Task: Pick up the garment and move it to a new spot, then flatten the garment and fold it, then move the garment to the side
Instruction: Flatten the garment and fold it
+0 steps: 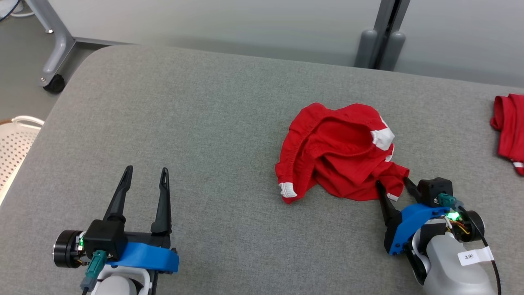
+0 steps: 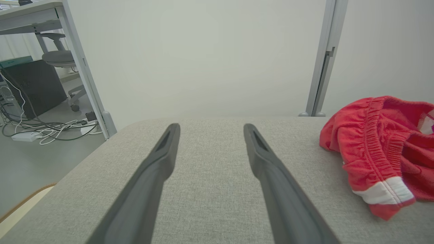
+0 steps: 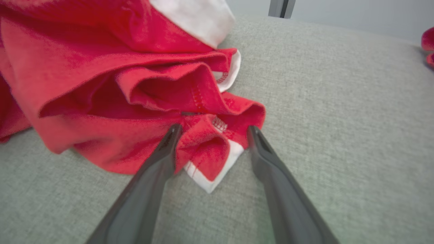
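Head view: my right tool point(image 1: 391, 180) straddles a hem of the red shorts point(image 1: 339, 151)

The shorts lie crumpled in a heap on the grey bench point(image 1: 204, 123), right of centre, elastic waistband turned up and white trim showing at several edges. My right tool is spread wide at the heap's near right corner. In the right wrist view a white-edged fold of the hem sits between its two fingers, the left finger against the cloth and nothing pinched. My left tool point(image 1: 147, 168) is also spread, holding nothing, over bare bench at the near left, well apart from the shorts. A second red garment point(image 1: 509, 123) lies at the bench's far right edge. A white perforated basket point(image 1: 16, 143) stands beside the bench on the left.
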You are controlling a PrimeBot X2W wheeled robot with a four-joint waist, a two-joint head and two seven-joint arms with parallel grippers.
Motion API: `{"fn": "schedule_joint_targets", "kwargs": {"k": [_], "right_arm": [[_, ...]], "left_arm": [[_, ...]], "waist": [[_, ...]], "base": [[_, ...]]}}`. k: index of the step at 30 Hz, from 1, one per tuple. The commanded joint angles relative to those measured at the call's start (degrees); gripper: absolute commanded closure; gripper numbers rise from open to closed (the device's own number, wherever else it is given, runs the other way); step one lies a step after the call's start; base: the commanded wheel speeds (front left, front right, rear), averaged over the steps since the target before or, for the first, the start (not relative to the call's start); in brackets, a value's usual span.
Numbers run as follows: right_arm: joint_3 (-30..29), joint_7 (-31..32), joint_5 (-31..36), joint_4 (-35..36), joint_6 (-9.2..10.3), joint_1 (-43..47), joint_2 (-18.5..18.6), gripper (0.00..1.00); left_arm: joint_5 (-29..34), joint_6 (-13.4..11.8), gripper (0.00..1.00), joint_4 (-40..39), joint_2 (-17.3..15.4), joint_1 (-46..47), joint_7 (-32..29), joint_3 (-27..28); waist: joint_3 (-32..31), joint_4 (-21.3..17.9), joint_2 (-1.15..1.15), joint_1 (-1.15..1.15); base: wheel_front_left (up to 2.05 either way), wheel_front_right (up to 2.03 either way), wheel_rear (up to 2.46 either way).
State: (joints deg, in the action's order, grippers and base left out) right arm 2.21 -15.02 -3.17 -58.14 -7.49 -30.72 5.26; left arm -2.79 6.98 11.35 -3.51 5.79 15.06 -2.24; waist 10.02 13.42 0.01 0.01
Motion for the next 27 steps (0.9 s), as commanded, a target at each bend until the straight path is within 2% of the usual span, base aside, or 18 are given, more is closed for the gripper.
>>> {"fn": "schedule_joint_targets", "kwargs": {"k": [1, 7, 9, 10, 15, 22, 27], "right_arm": [[-0.49, -0.19, 0.44, -1.43, -0.01, -1.19, 0.01, 0.00], [-1.76, 0.12, 1.30, -6.89, -0.01, -2.79, -0.78, 0.00], [-1.73, 0.32, 0.65, -8.28, -0.02, -3.05, -1.39, 0.90], [-1.54, 0.32, 0.33, -8.76, -0.02, -3.06, -1.67, 1.00], [-0.50, 0.09, -1.74, -5.47, -0.02, -1.95, -2.00, 1.00], [4.47, -0.12, -5.87, 8.05, -0.01, 5.43, -2.18, 1.00], [9.05, -0.12, -8.53, 18.84, -0.01, 12.44, -0.56, 1.00]], "left_arm": [[-0.24, 0.21, 0.00, -0.14, 0.05, 1.09, 0.14, -0.09], [-0.39, 0.33, 0.00, 0.07, 0.27, 2.36, 0.14, -0.58], [-0.44, 0.35, 0.00, 0.19, 0.32, 2.61, 0.14, -0.67], [-0.44, 0.35, 0.00, 0.22, 0.37, 2.60, 0.14, -0.69], [-0.50, 0.37, 0.00, 0.55, 0.46, 1.62, 0.14, -0.31], [-0.25, 0.41, 0.00, 0.65, 0.52, -0.05, 0.14, -0.24], [0.09, 0.47, 0.00, 0.56, 0.51, -1.15, 0.14, -0.35]], "waist": [[0.78, 0.68, -0.01, -0.01], [1.85, 1.37, -0.01, -0.01], [1.90, 1.37, -0.01, -0.01], [1.83, 1.26, -0.01, -0.01], [0.65, -0.19, -0.01, -0.01], [-2.43, -3.53, -0.01, -0.01], [-3.95, -6.39, -0.01, -0.01]], "base": [[0.00, 0.00, 0.00], [0.00, 0.00, 0.00], [0.00, 0.00, 0.00], [0.00, 0.00, 0.00], [0.00, 0.00, 0.00], [0.00, 0.00, 0.00], [0.00, 0.00, 0.00]]}}
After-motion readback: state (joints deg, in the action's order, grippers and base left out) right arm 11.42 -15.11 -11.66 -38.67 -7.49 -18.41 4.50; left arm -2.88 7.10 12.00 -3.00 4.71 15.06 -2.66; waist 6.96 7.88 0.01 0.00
